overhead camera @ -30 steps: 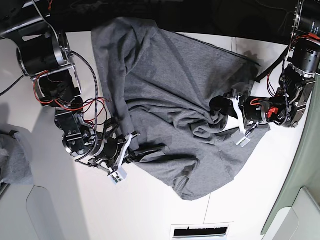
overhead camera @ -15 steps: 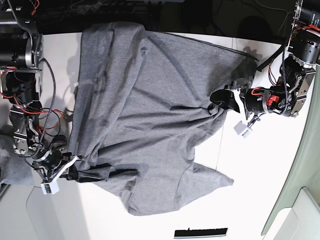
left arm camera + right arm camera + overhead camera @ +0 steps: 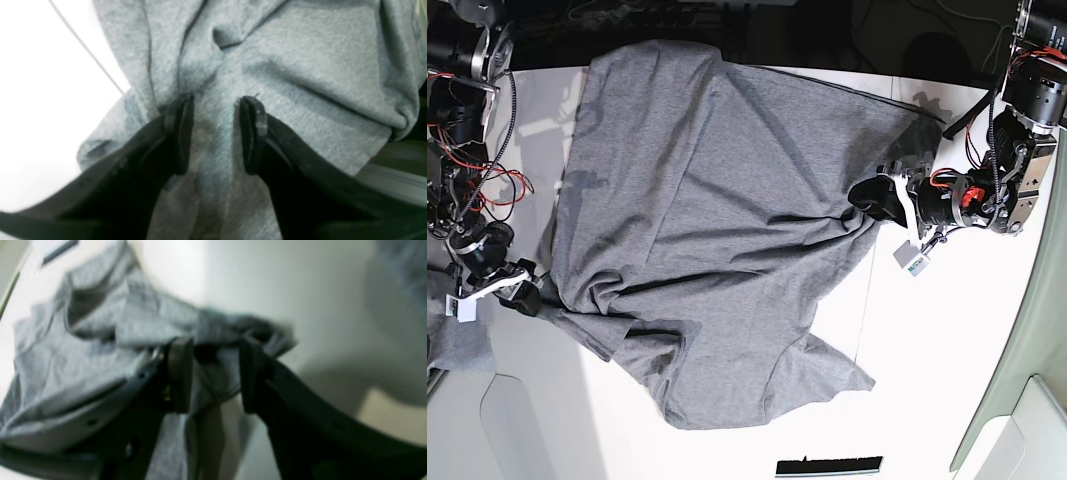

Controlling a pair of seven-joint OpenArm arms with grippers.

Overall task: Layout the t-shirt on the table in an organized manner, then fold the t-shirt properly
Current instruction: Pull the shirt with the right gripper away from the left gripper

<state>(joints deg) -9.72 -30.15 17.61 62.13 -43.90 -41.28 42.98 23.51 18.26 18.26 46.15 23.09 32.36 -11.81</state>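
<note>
Your t-shirt (image 3: 717, 230) lies spread between the two sets of fingers on the white surface (image 3: 947, 350), mostly opened out but still creased, with one sleeve rumpled near the right gripper (image 3: 522, 298) and a corner peaked beside the left gripper (image 3: 877, 197). Layout looks close to done; smoothing and every fold remain. Its long axis seems to run across the line joining your fingers. Left fingers (image 3: 181, 133) stand spread, straddling a ridge of cloth. Right fingers (image 3: 180, 373) are parted too, cloth bunched loosely between them, not pinched
</note>
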